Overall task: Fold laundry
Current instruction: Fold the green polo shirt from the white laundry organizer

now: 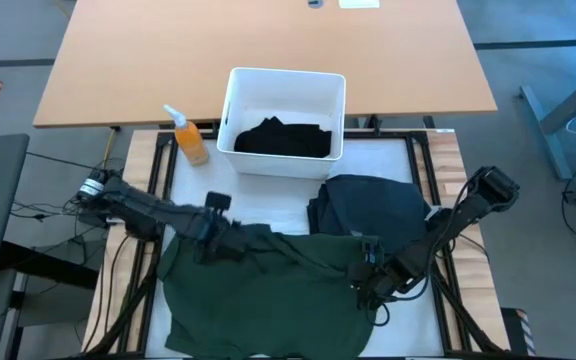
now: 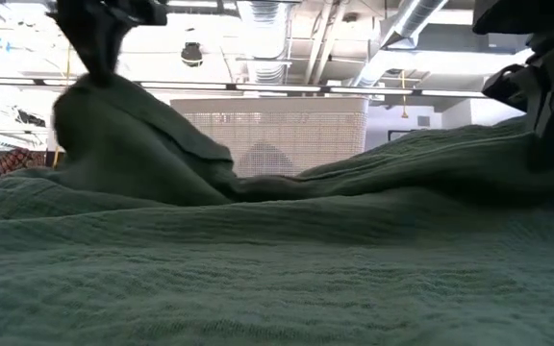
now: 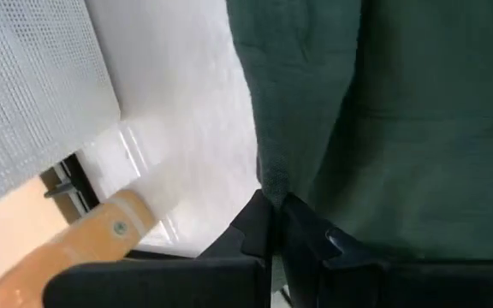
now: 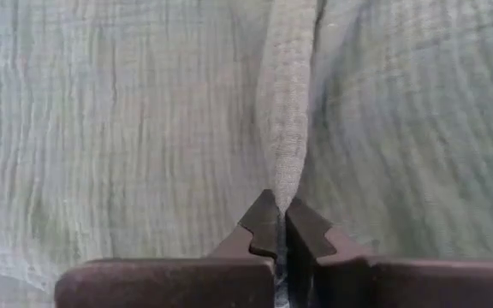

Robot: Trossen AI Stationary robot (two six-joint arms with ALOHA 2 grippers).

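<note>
My right gripper (image 4: 281, 224) pinches a ridge of the green shirt (image 1: 268, 290) near its right edge; left gripper (image 3: 276, 224) is clamped on the far-left corner, lifted. Cloth is light, limp, crinkly, so I'd grab at edges. It lies across the table's near half, long axis left-right, beside the charcoal pile (image 1: 373, 205)

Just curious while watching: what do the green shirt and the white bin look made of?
Green shirt: soft woven cloth, probably crinkled cotton gauze; matte, with fine wavy ribbing, and it bunches into folds. White bin: seemingly hard plastic; smooth, its perforated wall holding its shape.
</note>
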